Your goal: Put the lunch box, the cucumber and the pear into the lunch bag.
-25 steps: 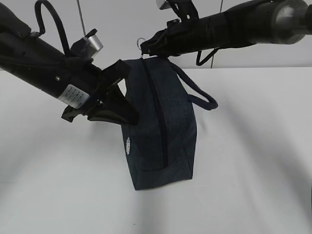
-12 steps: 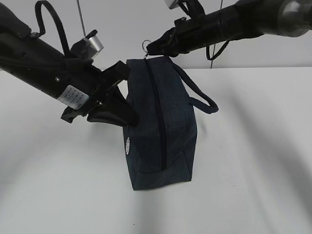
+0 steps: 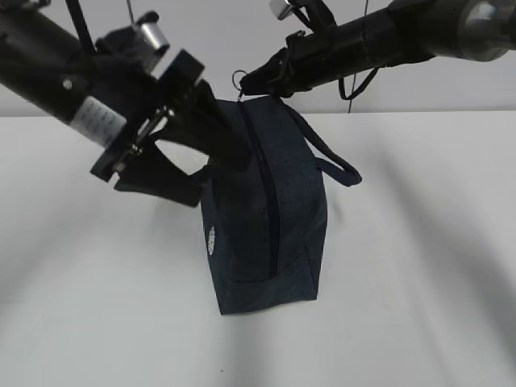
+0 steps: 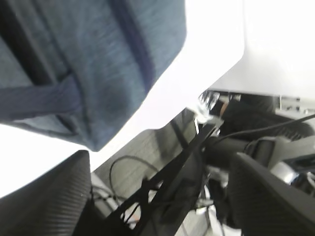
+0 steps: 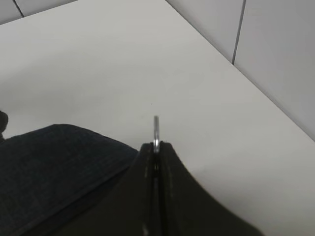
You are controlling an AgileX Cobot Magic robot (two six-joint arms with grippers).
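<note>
Plainly, the lunch bag stands on a white table; pale wall behind.

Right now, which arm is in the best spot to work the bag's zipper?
Right. Its claw is shut on the ring pull at the far end of the bag. The left claw stands open beside the bag, holding nothing.

— What colour is the lunch bag?
— Dark navy, with a faint woven fleck. The zipper along its top is darker still, and a small white round logo sits low on its side.
— And the handles?
— The loop handle is the same navy.
— The ring pull?
— Silvery metal.
— Around it?
— A plain white tabletop; both arms are black.
</note>
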